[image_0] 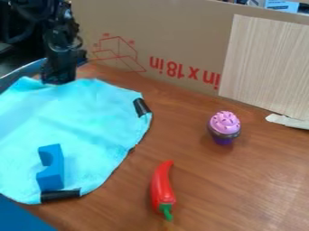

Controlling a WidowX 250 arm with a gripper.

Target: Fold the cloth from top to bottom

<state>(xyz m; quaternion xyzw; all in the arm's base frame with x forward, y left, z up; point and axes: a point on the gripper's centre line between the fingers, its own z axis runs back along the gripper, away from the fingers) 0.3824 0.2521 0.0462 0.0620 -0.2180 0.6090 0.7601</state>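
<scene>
Gripper [59, 81], black, upper left, wide or narrow impossible to tell, at the far edge of one turquoise cloth [84, 122], spread at left, top-to-bottom fold seemingly all outstanding; red pepper [161, 184]; cupcake [224, 126], farther right.

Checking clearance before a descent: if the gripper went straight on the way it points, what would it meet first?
The light-blue cloth, at its top edge. The gripper points down there; depth is unclear, so it may already be touching.
</scene>
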